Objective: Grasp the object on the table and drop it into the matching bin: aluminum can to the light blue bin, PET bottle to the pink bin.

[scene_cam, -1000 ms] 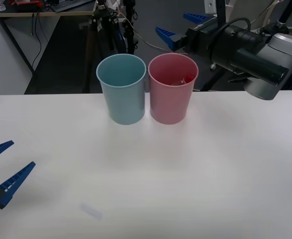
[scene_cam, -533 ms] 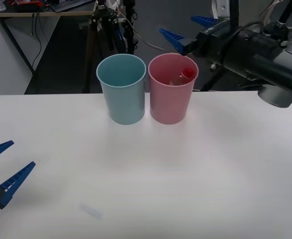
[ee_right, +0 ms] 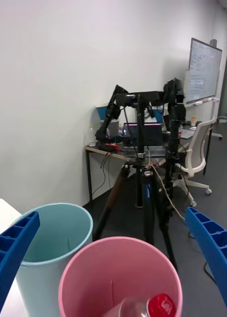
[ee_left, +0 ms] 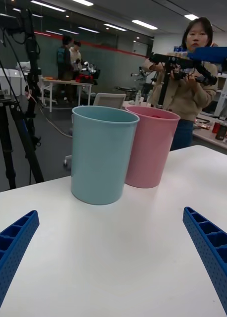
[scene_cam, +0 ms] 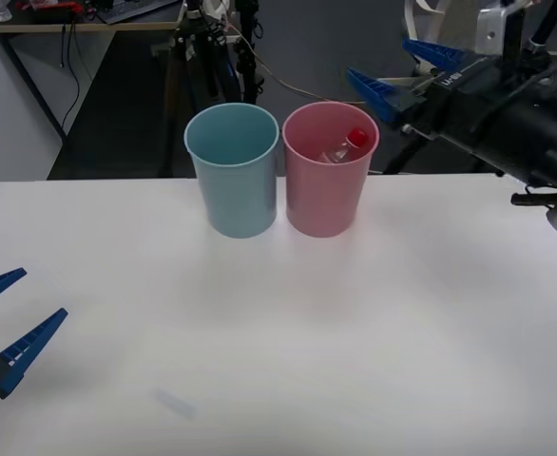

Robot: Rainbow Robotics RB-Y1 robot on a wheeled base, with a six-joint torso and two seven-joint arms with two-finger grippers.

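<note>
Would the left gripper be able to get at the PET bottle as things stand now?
Probably not directly. The PET bottle lies inside the pink bin, so its wall blocks any sideways approach. The open left gripper sits low at the table's near left edge, with the light blue bin between.

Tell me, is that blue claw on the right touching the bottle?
Apart. In the front view the open right gripper hangs beside the pink bin, while the bottle lies inside.
</note>
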